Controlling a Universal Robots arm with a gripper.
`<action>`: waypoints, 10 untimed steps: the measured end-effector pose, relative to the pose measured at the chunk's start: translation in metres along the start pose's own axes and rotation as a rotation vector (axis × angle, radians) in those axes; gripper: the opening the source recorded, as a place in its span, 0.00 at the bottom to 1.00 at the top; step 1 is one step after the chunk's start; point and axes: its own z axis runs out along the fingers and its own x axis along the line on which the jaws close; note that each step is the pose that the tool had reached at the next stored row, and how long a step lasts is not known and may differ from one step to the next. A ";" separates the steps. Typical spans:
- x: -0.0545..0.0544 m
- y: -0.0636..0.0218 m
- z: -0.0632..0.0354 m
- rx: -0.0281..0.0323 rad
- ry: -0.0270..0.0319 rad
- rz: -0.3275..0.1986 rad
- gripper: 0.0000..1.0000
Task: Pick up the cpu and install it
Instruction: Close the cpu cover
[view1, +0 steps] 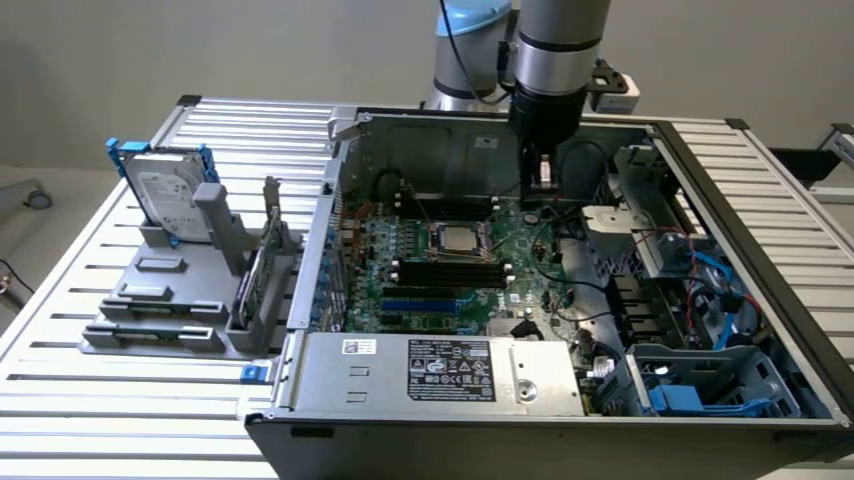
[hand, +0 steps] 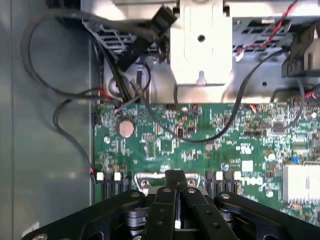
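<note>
- The cpu (view1: 461, 239), a small thin square chip with a pale silvery metal top, lies flat inside the dark square metal-framed socket (view1: 434, 240), and its top catches the light.
- The socket sits near the middle of the green motherboard (view1: 541, 290), with a row of long black slots (view1: 454, 273) just in front of it.
- The black-fingered gripper (view1: 545, 182) hangs over the motherboard (hand: 200, 145), off to the exterior view's right of the socket and apart from the cpu.
- In the wrist view the gripper (hand: 175, 178) has its fingers pressed together, with nothing between them.
- The motherboard lies in an open grey metal computer case (view1: 350, 150), which has a labelled silver power supply box (view1: 441, 372) at its near end.
- A bigger rectangular silver hard drive (view1: 167, 192) with a blue frame stands upright in a grey plastic holder (view1: 167, 300), well outside the case on the exterior view's left.
- The case and the holder rest on a slotted aluminium table (view1: 80, 290).
</note>
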 end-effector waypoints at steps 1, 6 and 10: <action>0.000 0.0030 0.0003 0.0000 0.0002 0.000 0.11; 0.000 0.0075 0.0043 0.0001 -0.0001 0.000 0.11; 0.000 0.0072 0.0117 0.0000 0.0001 0.000 0.11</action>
